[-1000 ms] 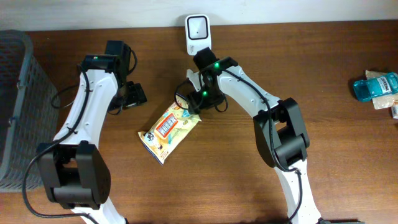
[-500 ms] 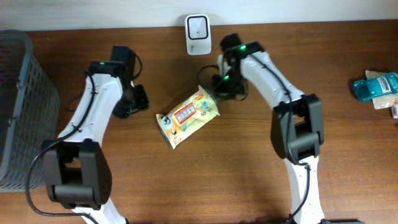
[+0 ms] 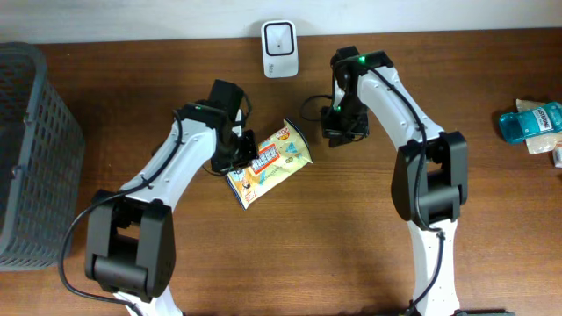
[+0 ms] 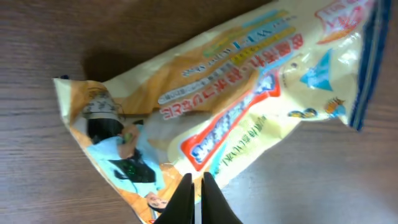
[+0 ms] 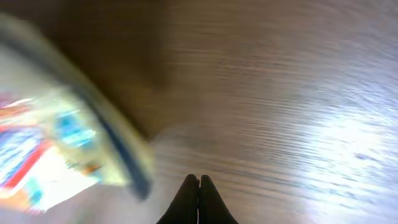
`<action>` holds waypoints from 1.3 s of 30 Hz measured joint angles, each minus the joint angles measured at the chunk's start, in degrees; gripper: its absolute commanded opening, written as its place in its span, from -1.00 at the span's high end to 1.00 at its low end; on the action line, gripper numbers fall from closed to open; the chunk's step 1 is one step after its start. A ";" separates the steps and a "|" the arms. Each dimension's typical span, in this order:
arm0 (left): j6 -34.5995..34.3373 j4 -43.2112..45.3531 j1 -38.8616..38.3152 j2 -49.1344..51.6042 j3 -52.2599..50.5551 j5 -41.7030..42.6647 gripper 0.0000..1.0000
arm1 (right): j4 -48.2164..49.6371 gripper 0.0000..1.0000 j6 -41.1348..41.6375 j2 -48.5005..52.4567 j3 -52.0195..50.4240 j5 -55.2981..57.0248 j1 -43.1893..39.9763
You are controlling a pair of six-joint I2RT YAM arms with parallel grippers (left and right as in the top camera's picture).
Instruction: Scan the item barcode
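Yellow printed plastic snack packet (image 3: 268, 164) lies flat on the brown wooden bench (image 3: 316, 254), printed face up, apart from the white box-shaped scanner (image 3: 279, 37) at the rear edge. Left tool (image 4: 195, 183): jaws closed at the packet's edge; whether film is nipped, cannot tell. Right tool (image 5: 199, 182): jaws together, empty, just beside the packet's other end. No barcode visible. Judged: lift, turn and presentation to scanner all outstanding.

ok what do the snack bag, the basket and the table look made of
Snack bag: thin printed plastic film, glossy and creased.
Basket: likely grey plastic or wire, matte; open grid walls.
Table: wood or wood-look laminate; brown grain, slight sheen.
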 measured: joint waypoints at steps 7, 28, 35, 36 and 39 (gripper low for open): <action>-4.04 0.09 -0.07 0.76 -1.88 -4.72 0.97 | 5.38 0.92 -6.67 -2.12 0.37 -10.34 2.99; -2.27 0.22 6.78 7.26 -1.79 -14.38 1.00 | 8.52 0.92 5.51 1.99 -7.15 2.84 5.90; 1.64 -6.29 7.08 8.48 8.90 -14.93 1.00 | 3.74 0.92 6.69 0.81 -7.52 7.41 2.69; 1.84 -7.37 7.08 8.48 11.04 -14.47 1.00 | 3.34 0.92 6.75 0.11 -7.72 7.87 2.45; 2.25 -8.85 7.08 8.46 15.50 -9.29 1.00 | 2.27 0.92 6.75 -3.85 -8.02 8.57 2.12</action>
